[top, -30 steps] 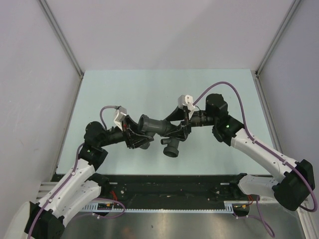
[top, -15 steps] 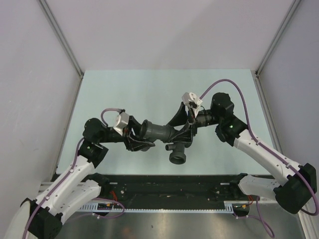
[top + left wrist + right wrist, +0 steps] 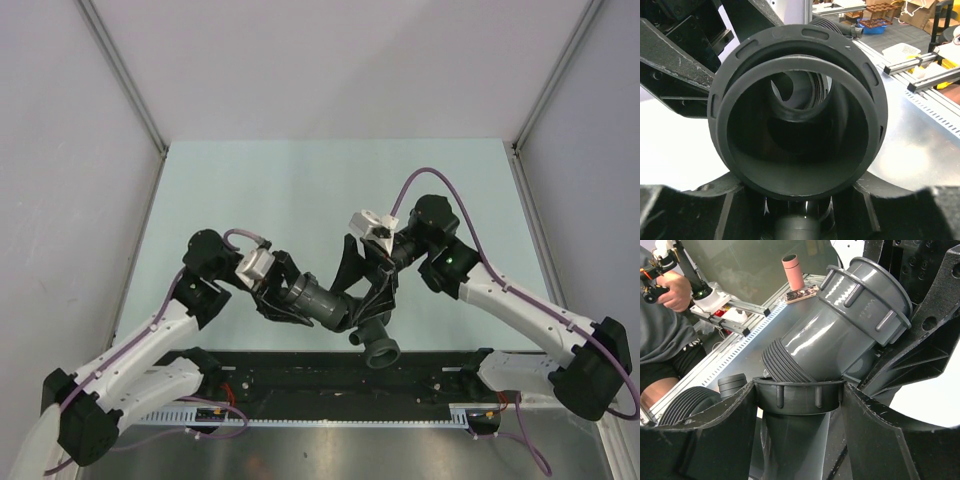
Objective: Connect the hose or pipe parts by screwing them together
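Observation:
Both pipe parts hang in the air over the table's front edge. My left gripper [image 3: 298,298] is shut on the straight flared-end tube [image 3: 322,305]. The left wrist view looks straight down the bore of the tube [image 3: 800,186], with the left gripper [image 3: 800,202] closed under its wide rim. My right gripper [image 3: 368,303] is shut on the branched fitting [image 3: 380,348]. In the right wrist view its fingers [image 3: 720,440] clamp the fitting's ribbed collar [image 3: 800,396]. The tube's threaded end [image 3: 787,362] sits tilted in that collar.
A black rail [image 3: 300,370] and a slotted metal rail [image 3: 330,412] run along the near edge under the parts. The pale green table [image 3: 300,190] lies behind, with grey walls on both sides. A person's hand [image 3: 670,295] shows in the right wrist background.
Both grippers have carried the parts toward the near edge. The tube now slopes down to the right, and the fitting's open port has swung lower, over the black rail.

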Controlling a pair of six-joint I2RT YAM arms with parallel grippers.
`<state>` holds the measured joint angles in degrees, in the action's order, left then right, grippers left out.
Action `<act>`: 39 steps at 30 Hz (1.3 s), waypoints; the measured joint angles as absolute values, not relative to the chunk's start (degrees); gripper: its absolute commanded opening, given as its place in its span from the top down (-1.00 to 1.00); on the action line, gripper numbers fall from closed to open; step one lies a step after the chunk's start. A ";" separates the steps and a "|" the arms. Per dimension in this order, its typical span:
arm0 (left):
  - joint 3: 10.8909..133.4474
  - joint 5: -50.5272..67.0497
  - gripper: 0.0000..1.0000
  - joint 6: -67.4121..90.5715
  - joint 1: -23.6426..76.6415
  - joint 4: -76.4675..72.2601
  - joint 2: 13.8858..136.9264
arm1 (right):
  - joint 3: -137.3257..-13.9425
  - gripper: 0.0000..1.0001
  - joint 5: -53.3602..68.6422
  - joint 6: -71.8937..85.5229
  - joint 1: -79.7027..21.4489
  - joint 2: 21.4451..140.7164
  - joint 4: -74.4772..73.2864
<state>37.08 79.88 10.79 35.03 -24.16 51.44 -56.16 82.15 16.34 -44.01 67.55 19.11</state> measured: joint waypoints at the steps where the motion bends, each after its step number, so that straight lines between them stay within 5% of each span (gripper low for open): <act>1: 37.08 80.18 0.99 10.44 35.07 -24.40 51.77 | -56.16 1.00 82.46 16.64 -44.03 67.70 19.68; 8: 35.20 76.53 0.99 9.50 33.15 -24.23 50.68 | -56.16 1.00 80.84 12.58 -41.65 67.40 13.23; 24: 30.68 46.26 0.99 10.02 25.19 -9.76 42.92 | -57.04 1.00 47.03 -8.84 -39.24 67.70 -6.83; 39: 36.58 46.74 0.99 18.68 22.72 -2.63 43.57 | -57.04 1.00 36.12 -29.85 -42.17 66.81 -9.54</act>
